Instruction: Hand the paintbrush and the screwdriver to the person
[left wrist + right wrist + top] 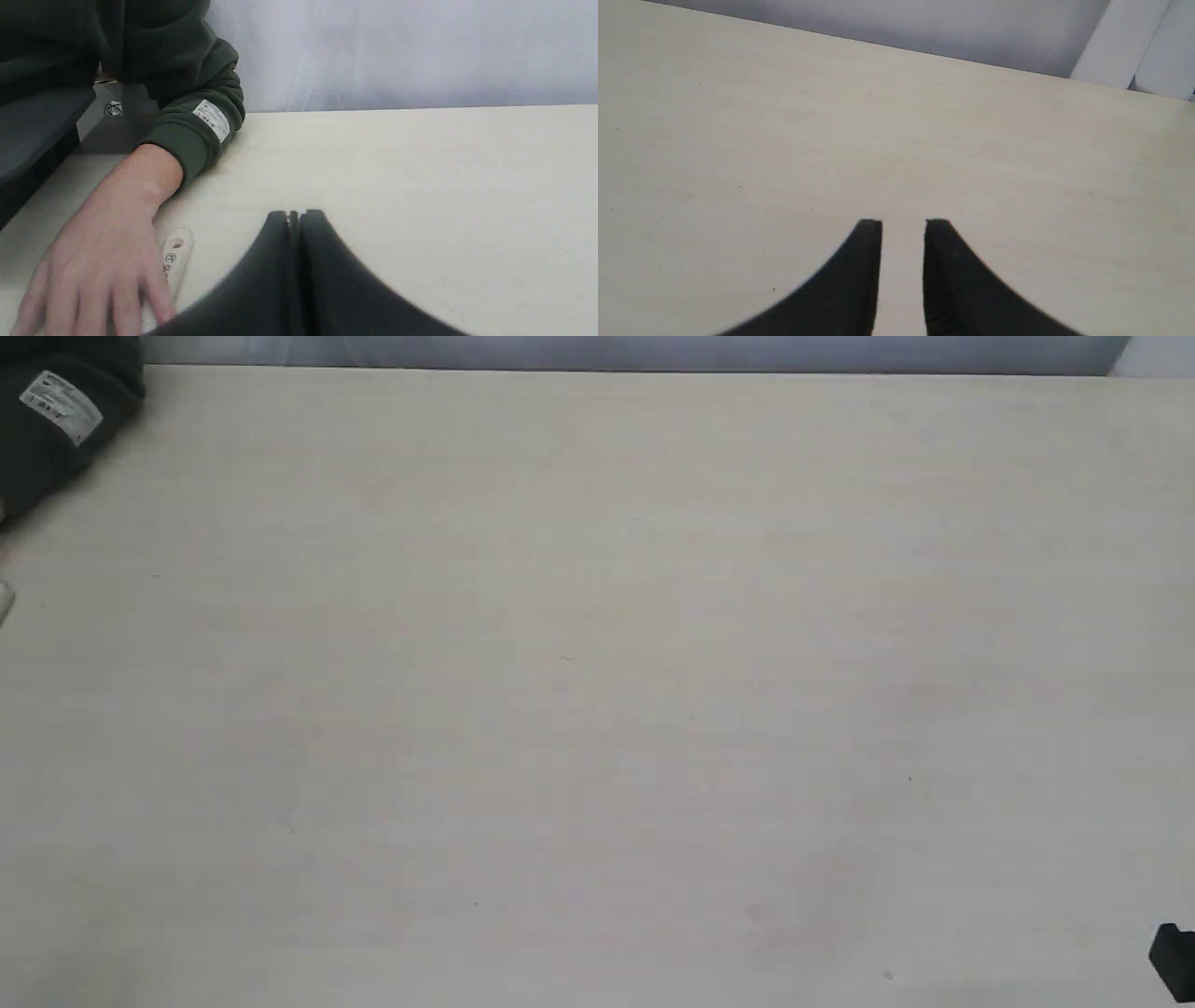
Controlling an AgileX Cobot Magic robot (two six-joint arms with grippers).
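Left wrist view is where it's all shown. The left gripper (294, 215) is seen pressed fully closed with nothing pinched in it, parked well above the table (420, 186). Just off to one side of those jaws, the paintbrush (176, 254) is lying flat. Only its holed wooden handle end is left uncovered by the person's hand (103, 266), which is laid over the rest, probably so it can be claimed, so that handover looks done. The right gripper (903, 224) is held a narrow crack apart and empty, with bare table ahead of it. The screwdriver can't be spotted anywhere, so its whereabouts can't be told.
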